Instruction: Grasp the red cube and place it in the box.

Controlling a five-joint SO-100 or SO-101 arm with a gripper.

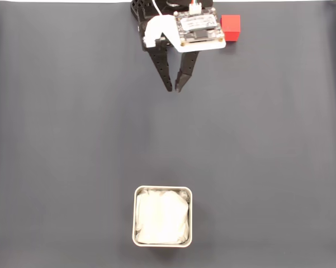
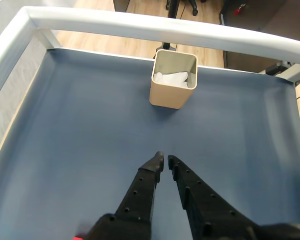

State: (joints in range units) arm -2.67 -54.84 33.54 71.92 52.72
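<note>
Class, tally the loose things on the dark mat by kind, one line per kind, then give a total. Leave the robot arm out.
Red cube: 1
Box with white cloth lining: 1
Total: 2

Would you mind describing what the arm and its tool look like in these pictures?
The tool has two long, black, tapering fingers with small round holes along them and ridged inner edges. In the fixed view a white plastic bracket sits at their base, beside a pale circuit board with a dark component. A white cable and a white connector show above, on black arm parts.
</note>
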